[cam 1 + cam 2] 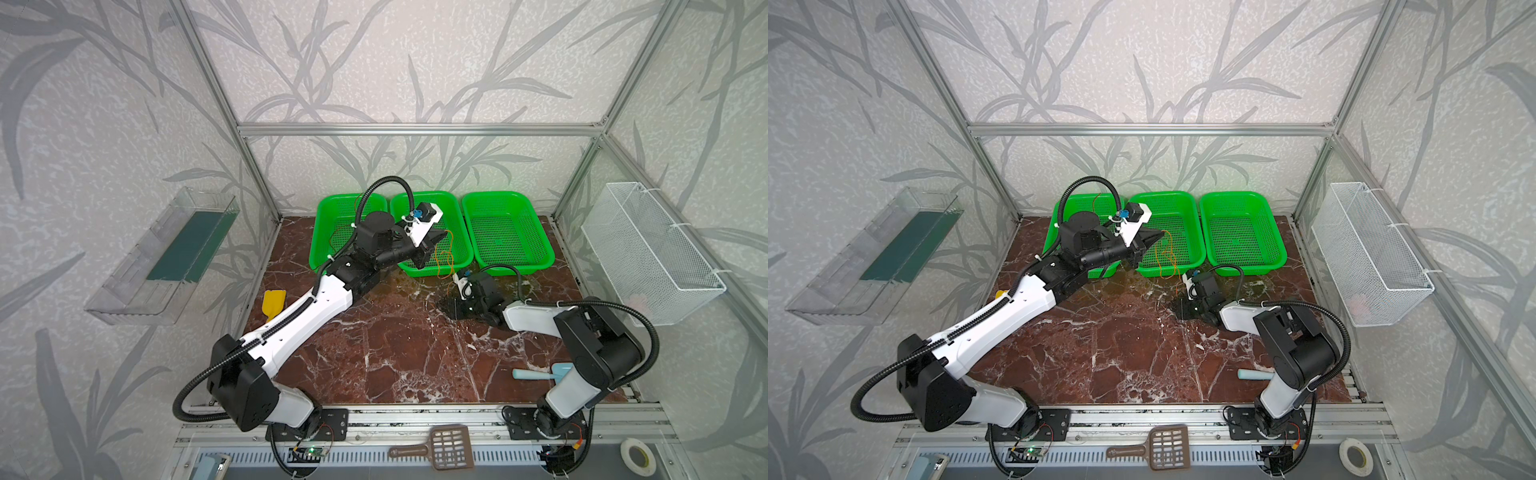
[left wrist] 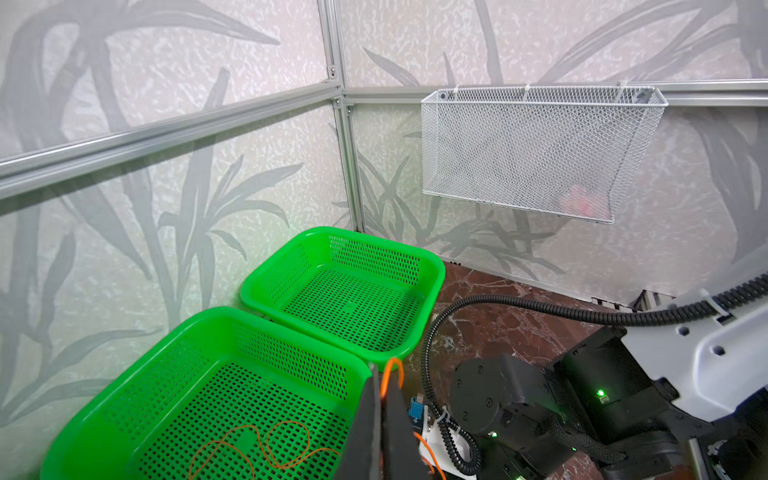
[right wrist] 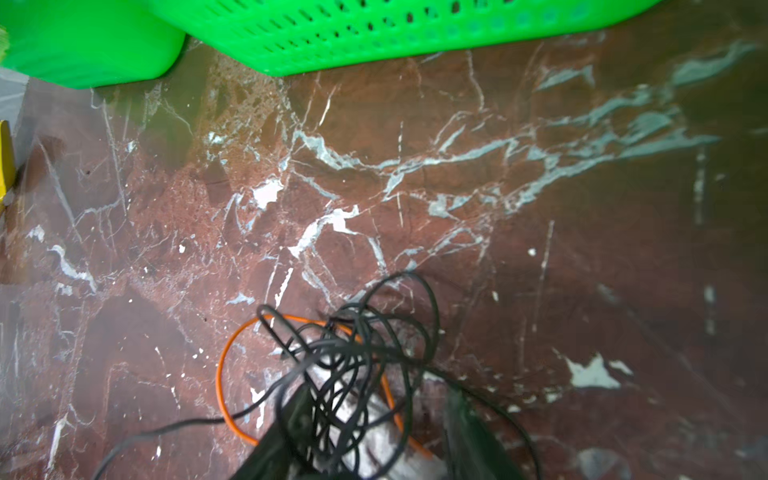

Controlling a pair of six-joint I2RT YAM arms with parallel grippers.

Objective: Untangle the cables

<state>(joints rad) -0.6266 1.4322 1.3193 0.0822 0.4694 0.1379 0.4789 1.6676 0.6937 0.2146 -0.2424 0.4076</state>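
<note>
Left hand (image 1: 440,240) raised and reaching forward, clamped shut, right hand (image 1: 455,309) low, jaws parted

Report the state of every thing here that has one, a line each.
left gripper: shut on orange cable, raised
right gripper: open, astride black cable
orange cable: hangs into middle basket, loops under black cable
black cable: bunched on table
red-brown cable: in left basket
right basket: empty
</note>
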